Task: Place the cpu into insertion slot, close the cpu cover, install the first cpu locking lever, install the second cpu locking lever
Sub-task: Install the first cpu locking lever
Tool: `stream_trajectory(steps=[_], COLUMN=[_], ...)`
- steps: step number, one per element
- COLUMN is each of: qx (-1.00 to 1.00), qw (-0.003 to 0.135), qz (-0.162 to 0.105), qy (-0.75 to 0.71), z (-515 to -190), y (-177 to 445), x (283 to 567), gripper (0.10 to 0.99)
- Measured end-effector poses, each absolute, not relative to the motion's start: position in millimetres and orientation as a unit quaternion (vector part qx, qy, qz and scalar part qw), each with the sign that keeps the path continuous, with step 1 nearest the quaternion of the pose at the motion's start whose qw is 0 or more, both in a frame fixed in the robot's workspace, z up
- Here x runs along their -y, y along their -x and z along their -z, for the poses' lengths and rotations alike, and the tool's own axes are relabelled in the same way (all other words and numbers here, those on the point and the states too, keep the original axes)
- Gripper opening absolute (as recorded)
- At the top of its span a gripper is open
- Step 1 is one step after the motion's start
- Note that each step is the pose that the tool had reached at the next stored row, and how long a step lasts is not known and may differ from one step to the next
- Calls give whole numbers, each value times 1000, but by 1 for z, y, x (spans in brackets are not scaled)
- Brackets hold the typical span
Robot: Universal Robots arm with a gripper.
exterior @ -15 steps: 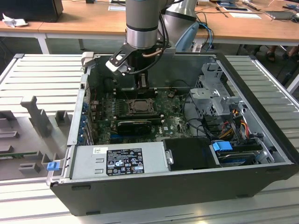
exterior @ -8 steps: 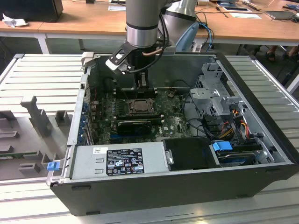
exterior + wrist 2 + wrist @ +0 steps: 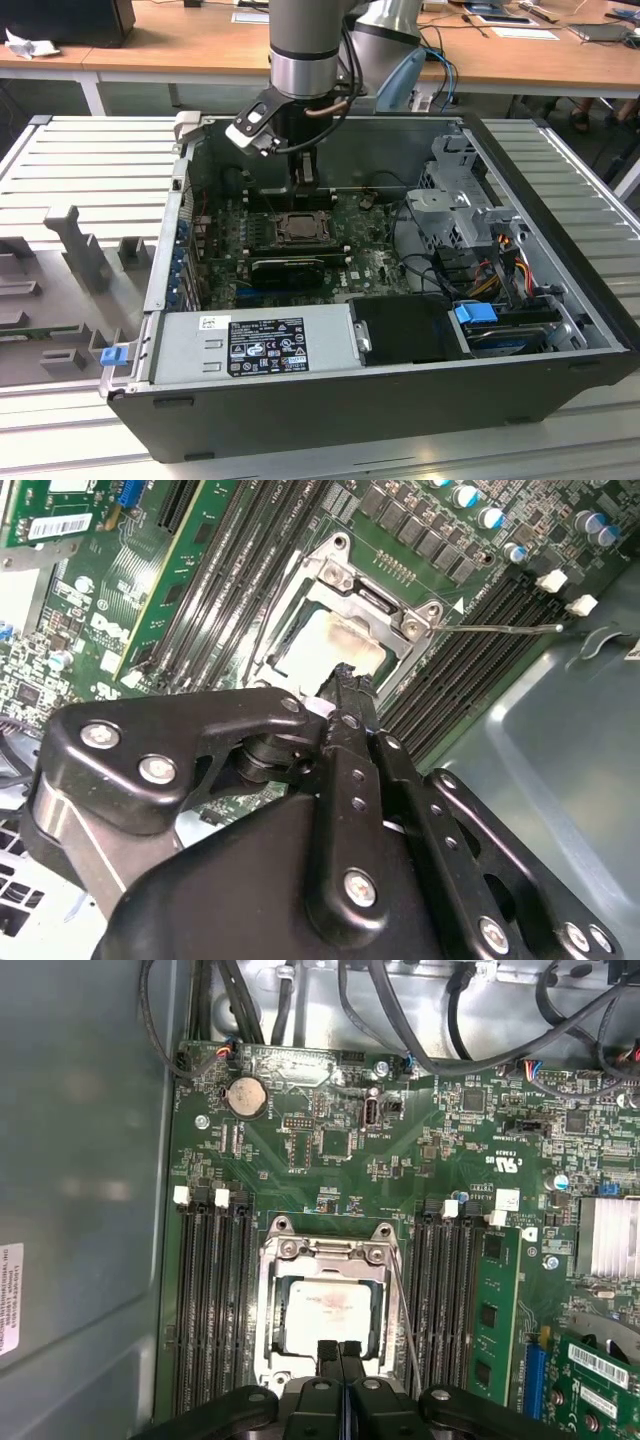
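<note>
First wrist view is the clearest one: the cpu (image 3: 328, 1305) sits flat in the insertion slot (image 3: 266, 1370), silvery top facing up at me and edges squared up with the socket (it's square, so no real long axis to speak of). The cpu cover (image 3: 325, 1251) lies down over it, and the chip shows through the window. A thin locking lever (image 3: 405, 1310) runs along the socket's side next to the memory slots (image 3: 215, 1300). Its length goes roughly the same way as the slots but slants a little off the frame. In the second wrist view the rod pokes out past the socket corner, over the slots.

My gripper (image 3: 342, 1355) has its jaws pressed together with nothing between them, tips right over one edge of the cover frame. In the exterior view my arm (image 3: 305, 40) comes straight down into the open computer case (image 3: 350, 410), with the gripper pointing down at the motherboard (image 3: 330, 1175), close above the socket.
</note>
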State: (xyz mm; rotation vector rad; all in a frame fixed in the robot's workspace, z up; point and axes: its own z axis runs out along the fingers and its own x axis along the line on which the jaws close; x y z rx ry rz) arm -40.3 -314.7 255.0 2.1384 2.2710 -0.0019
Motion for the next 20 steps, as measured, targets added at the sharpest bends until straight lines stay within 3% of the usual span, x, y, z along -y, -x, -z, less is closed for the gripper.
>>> stream_trajectory(steps=[14, 20], qx=[-728, -747], qw=[11, 11], qz=[1, 0], qy=[-686, -664], z=[-292, -294], y=[40, 40], x=[315, 315], gripper=[106, 106])
